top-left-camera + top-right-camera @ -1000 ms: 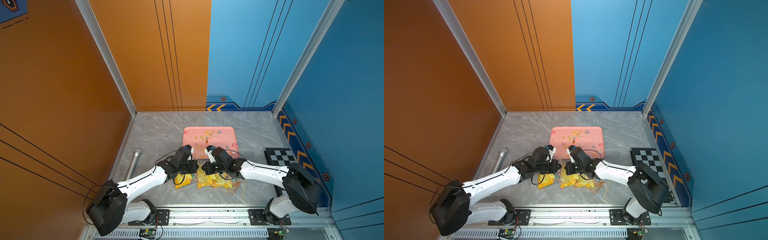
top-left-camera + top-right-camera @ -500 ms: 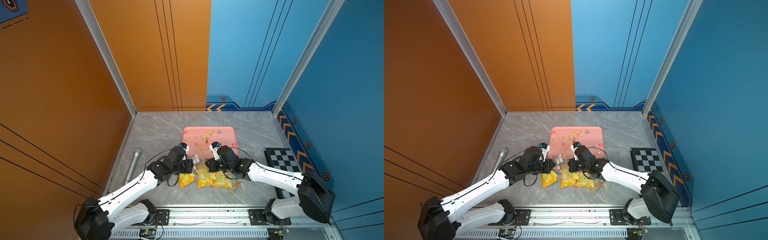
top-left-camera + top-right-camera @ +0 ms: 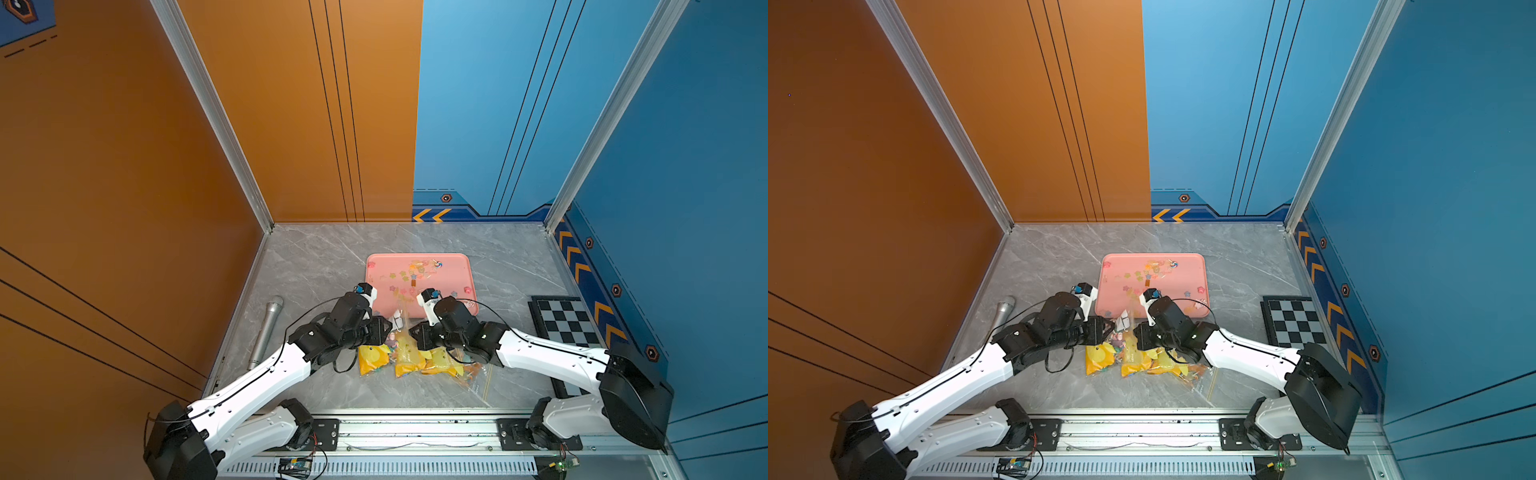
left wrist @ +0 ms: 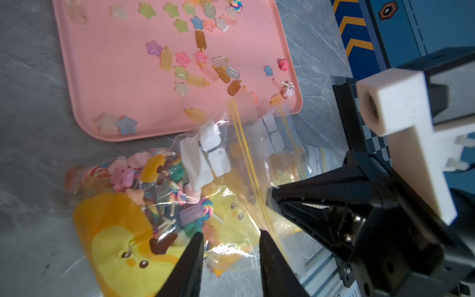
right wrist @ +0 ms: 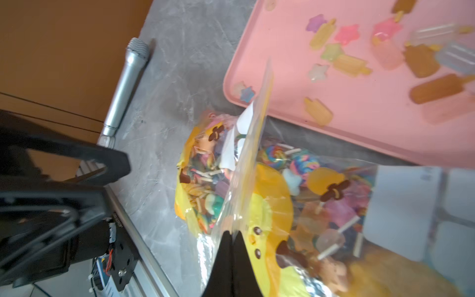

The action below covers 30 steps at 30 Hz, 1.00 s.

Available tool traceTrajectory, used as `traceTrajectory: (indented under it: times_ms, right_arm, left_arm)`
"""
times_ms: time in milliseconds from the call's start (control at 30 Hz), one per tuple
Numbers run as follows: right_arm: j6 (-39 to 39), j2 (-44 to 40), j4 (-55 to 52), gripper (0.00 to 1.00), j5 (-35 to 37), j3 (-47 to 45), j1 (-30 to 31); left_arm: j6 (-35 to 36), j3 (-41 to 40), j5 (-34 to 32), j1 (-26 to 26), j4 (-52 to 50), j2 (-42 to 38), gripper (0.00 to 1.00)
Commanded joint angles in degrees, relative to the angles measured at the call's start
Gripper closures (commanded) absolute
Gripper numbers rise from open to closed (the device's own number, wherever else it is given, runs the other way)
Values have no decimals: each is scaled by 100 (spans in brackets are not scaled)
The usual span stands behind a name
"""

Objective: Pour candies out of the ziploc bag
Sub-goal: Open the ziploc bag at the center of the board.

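Near edge of table, centre: ziploc bag (image 3: 409, 357) lies slumped on the grey top, its far end touching the near rim of the tray (image 3: 459, 266).

Right gripper (image 5: 232, 232): jaws pressed together, pinching a raised fold of bag film.
Left gripper (image 4: 231, 234): jaws spread, tips just over the bag, holding nothing.

Step in hand, as I judge it: left takes a fresh hold so both can lift and tip.
- Close the left jaws on loose film, not on the lumpy heap.
- Raise the closed end above the open one. Which end is the mouth I cannot tell for sure.
- Keep the mouth over the tray and inside its rim. Shake gently, as sticks may snag in creases.

Containers:
- Bag: clear, with yellow printed patches. Most candies (image 4: 164, 190) are heaped inside, including lollipops and pastel pieces.
- Tray, farther back: pink and shallow. A thin scatter of stars and ice-lolly shapes (image 4: 195, 59) lies on it, mostly centre and far side, with much bare floor left.
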Motion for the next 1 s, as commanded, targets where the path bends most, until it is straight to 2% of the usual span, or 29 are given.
traceTrajectory:
  times_ms: [0,300,967]
  right_arm:
    - [-171,40,200,100,-173,81,146]
    - [-144,23,183,100,-72,68,171]
    - [75,-110,308,100,-136,-37,11]
  left_arm:
    - [-213,-34,103,-97,668,164,52]
    - [-223,25,258,-218,969,779,54]
    - [-241,-279,273,-285,1122,1041,67]
